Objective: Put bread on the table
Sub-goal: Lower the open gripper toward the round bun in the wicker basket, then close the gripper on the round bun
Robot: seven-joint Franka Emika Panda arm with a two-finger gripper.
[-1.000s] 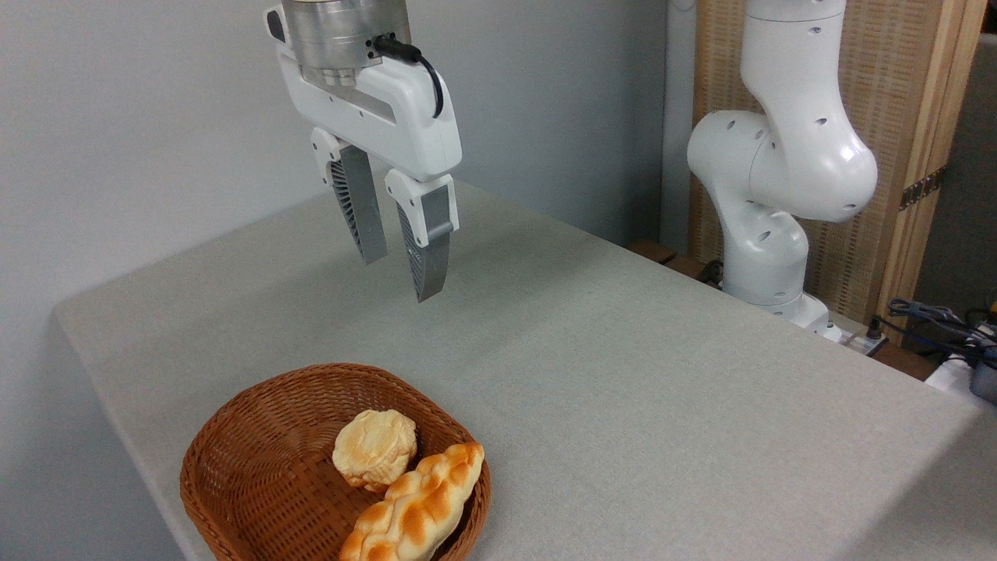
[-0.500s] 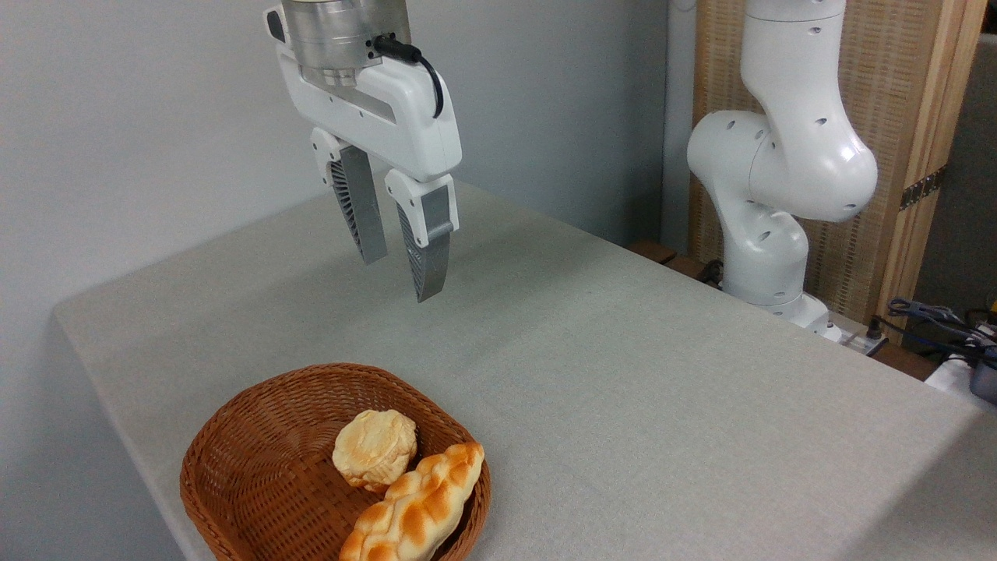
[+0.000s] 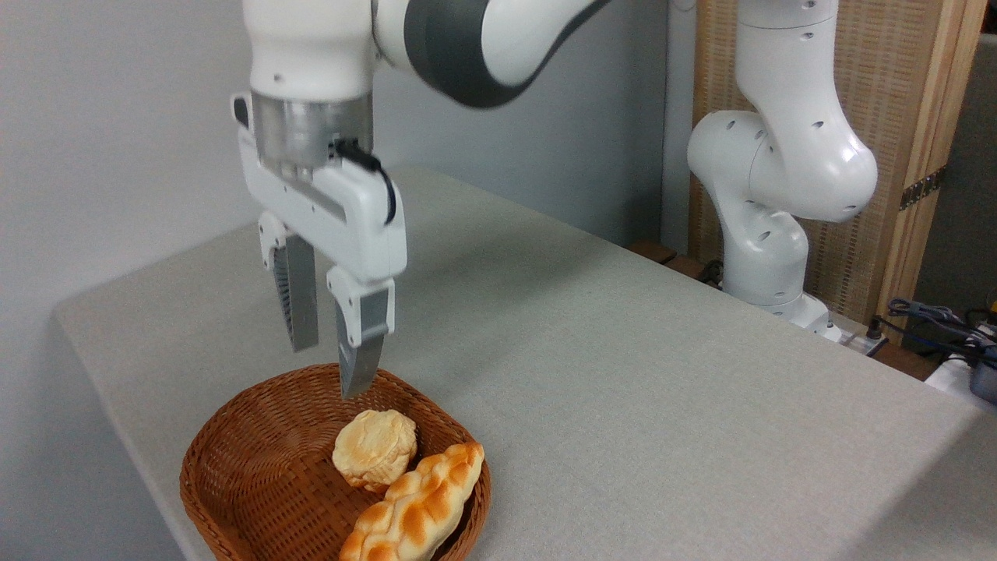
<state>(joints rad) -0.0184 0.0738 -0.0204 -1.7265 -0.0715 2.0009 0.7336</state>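
The bun lies in the basket near the table's front left corner, touching the loaf; the gripper hangs above, fingers apart, empty; the bun looks light, soft, squashable; best pinched gently across its sides.
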